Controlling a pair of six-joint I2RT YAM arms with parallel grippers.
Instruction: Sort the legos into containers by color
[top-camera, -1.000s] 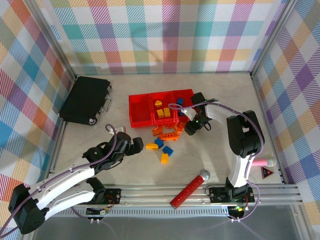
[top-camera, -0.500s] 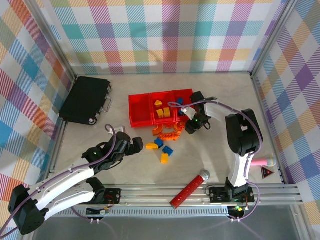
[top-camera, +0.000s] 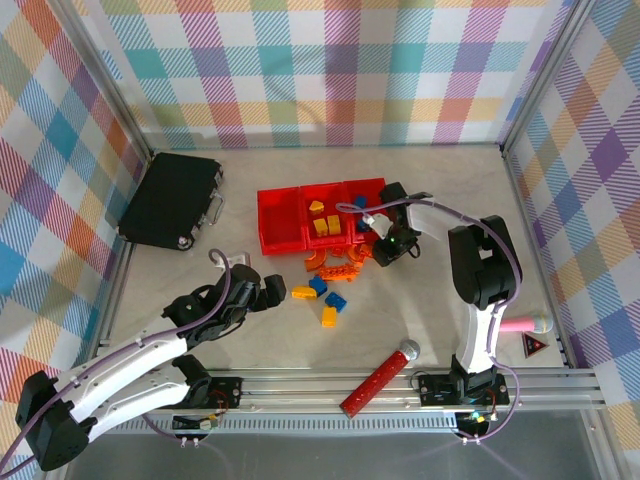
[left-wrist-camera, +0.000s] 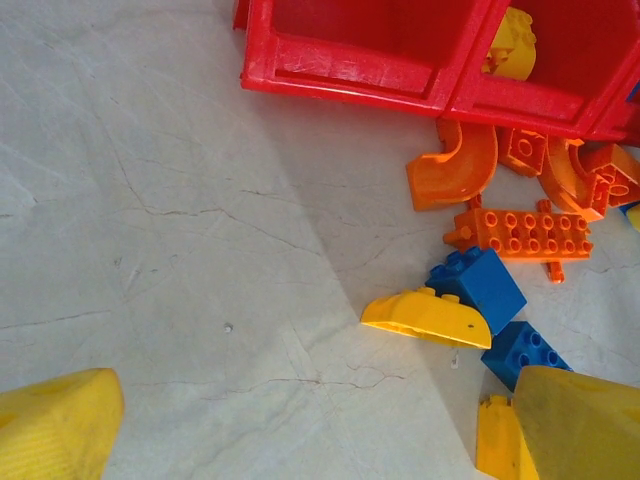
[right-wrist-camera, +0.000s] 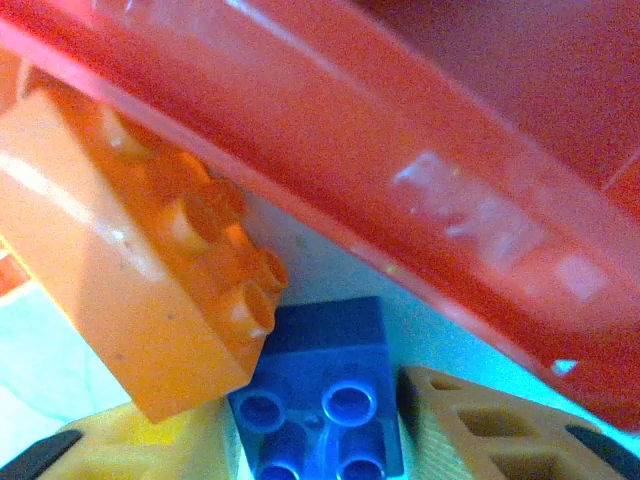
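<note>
Blue studded plastic brick (right-wrist-camera: 318, 385) between closing fingers of right gripper (right-wrist-camera: 318, 450); left gripper (left-wrist-camera: 310, 425) wide open.

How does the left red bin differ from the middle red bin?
The left bin is empty, while the middle bin holds yellow bricks. The left bin ends the row, while the middle bin has a neighbour on each side. Both are red, open-topped and joined together.
</note>
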